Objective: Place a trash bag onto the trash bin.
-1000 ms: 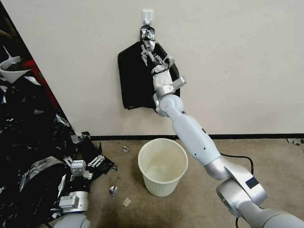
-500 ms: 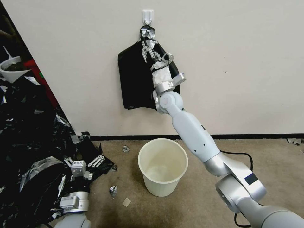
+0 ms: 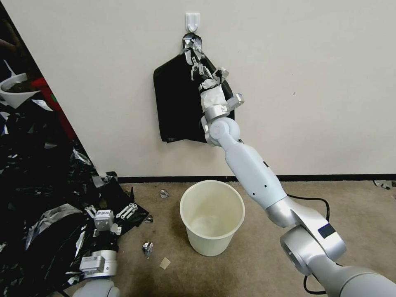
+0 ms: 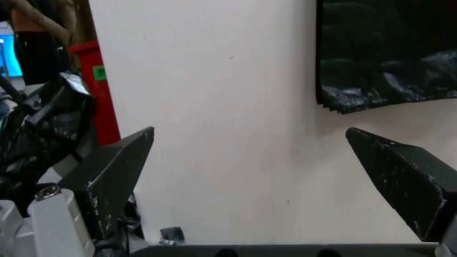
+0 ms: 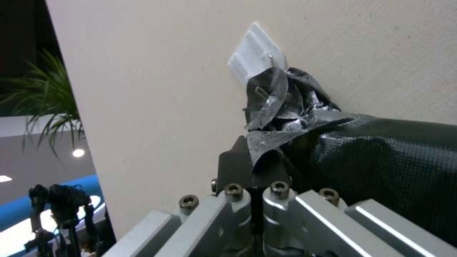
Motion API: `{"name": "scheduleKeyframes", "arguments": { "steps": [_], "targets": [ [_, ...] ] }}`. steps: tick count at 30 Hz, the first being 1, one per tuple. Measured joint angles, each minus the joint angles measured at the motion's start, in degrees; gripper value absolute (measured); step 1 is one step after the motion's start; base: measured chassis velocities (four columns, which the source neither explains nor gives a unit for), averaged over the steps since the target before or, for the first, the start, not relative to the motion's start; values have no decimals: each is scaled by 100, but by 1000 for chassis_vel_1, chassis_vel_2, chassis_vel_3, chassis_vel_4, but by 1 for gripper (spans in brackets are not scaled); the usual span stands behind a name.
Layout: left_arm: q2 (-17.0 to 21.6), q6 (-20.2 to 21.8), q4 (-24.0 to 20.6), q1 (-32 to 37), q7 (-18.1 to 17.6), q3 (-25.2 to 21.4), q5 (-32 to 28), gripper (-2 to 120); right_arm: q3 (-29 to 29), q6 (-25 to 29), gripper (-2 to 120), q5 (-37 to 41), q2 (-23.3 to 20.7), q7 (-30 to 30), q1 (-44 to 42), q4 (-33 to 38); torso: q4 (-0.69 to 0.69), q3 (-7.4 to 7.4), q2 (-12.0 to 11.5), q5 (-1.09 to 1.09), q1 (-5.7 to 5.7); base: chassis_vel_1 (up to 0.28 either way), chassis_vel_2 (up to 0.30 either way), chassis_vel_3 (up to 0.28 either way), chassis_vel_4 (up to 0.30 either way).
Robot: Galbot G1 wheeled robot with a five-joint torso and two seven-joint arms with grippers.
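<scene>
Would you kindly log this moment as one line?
right gripper: shut on bag stack top, below wall hook | left gripper: open, low over black sheeting | bin: unlined, on floor

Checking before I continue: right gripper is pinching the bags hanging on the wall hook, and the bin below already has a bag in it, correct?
Not quite. The trash bin is bare inside in the head view. The right gripper does pinch the hanging bags.
</scene>
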Motion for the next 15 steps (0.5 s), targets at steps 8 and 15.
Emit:
{"name": "scheduleKeyframes", "arguments": {
  "steps": [8,15],
  "targets": [
    [-1,-25,50,-9,0,18,20,100,121,87,0,43,-38,-574,-246,224,0,0,0,0,0,0,0,0,0],
    [51,-49,113,-33,0,-10,12,100,260,70,0,229,-222,-1406,-1115,1268,0,0,0,0,-1,0,0,0,0]
  ]
}}
